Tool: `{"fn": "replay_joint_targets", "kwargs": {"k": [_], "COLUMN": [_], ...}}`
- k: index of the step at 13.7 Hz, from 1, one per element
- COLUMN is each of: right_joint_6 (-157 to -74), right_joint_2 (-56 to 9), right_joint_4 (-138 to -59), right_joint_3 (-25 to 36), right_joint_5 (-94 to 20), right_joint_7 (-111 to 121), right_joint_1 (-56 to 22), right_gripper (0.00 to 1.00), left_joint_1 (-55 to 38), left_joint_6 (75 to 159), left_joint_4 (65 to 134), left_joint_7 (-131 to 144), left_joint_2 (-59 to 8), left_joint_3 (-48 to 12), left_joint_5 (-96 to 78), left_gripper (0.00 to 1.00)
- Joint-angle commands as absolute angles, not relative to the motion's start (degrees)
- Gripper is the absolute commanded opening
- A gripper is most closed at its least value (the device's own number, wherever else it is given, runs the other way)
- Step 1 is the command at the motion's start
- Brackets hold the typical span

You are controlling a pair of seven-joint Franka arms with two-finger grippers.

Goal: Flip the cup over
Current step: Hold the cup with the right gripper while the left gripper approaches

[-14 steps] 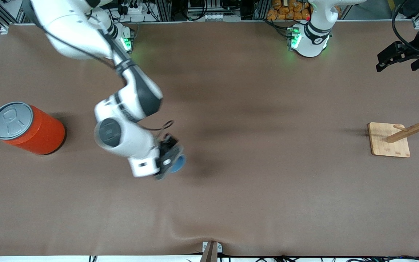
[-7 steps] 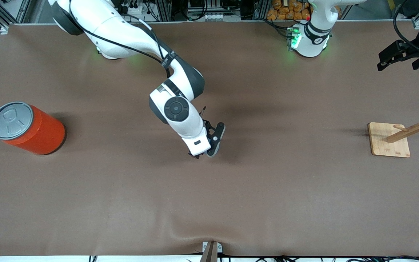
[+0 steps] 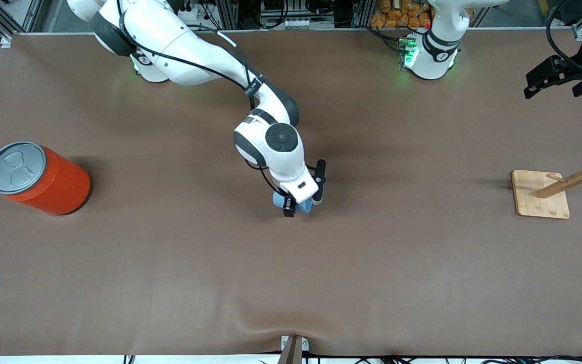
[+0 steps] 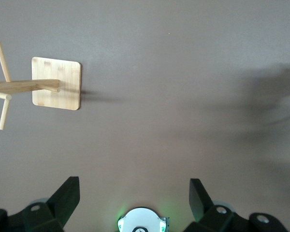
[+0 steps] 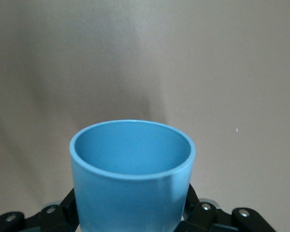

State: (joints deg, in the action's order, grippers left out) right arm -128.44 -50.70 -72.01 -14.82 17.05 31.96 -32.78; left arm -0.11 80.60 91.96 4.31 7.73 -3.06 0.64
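My right gripper [image 3: 296,202] is shut on the small light-blue cup [image 3: 305,207] over the middle of the table. Only slivers of the cup show under the hand in the front view. The right wrist view shows the cup [image 5: 133,183] between the fingers of my right gripper [image 5: 131,212], with its open mouth and darker blue inside turned toward the wrist. Whether the cup touches the table I cannot tell. My left gripper [image 3: 536,86] waits open and empty in the air at the left arm's end of the table. In the left wrist view, my left gripper [image 4: 133,193] holds nothing.
A large orange can [image 3: 51,182] with a grey lid stands at the right arm's end of the table. A wooden peg rack [image 3: 541,194] on a square base stands at the left arm's end; the left wrist view shows the rack [image 4: 56,83] too.
My right arm has swung with the cup from nearer the orange can to the middle of the table, turning its wrist on the way. The left arm has not moved.
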Motion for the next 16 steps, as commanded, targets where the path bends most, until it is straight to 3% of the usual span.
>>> {"fn": "replay_joint_targets", "kwargs": {"k": [1, 11, 12, 14, 16], "right_joint_6": [-132.00, -133.59, -133.68, -133.68, -133.68], "right_joint_2": [-52.46, -54.93, -55.02, -55.02, -54.84], "right_joint_4": [-71.37, -70.31, -70.40, -70.40, -70.40], "right_joint_3": [-14.59, -8.96, -8.96, -8.96, -9.05], "right_joint_5": [18.72, 23.64, 23.64, 23.64, 23.55], "right_joint_7": [33.49, 31.38, 30.94, 30.85, 31.02], "right_joint_1": [-33.74, -41.48, -41.48, -41.31, -40.78], "right_gripper": [0.61, 0.63, 0.68, 1.00, 1.00], "left_joint_1": [0.35, 0.26, 0.26, 0.18, -0.35], "left_joint_6": [79.72, 79.80, 79.80, 79.89, 80.15], "left_joint_4": [91.67, 91.67, 91.76, 91.76, 92.02], "left_joint_7": [3.34, 3.34, 3.34, 3.52, 3.52], "left_joint_2": [8.44, 8.17, 8.09, 7.74, 6.95], "left_joint_3": [-3.08, -3.08, -3.08, -3.25, -3.43], "left_joint_5": [0.35, 0.35, 0.35, 0.00, -0.09], "left_gripper": [1.00, 1.00, 1.00, 1.00, 1.00]}}
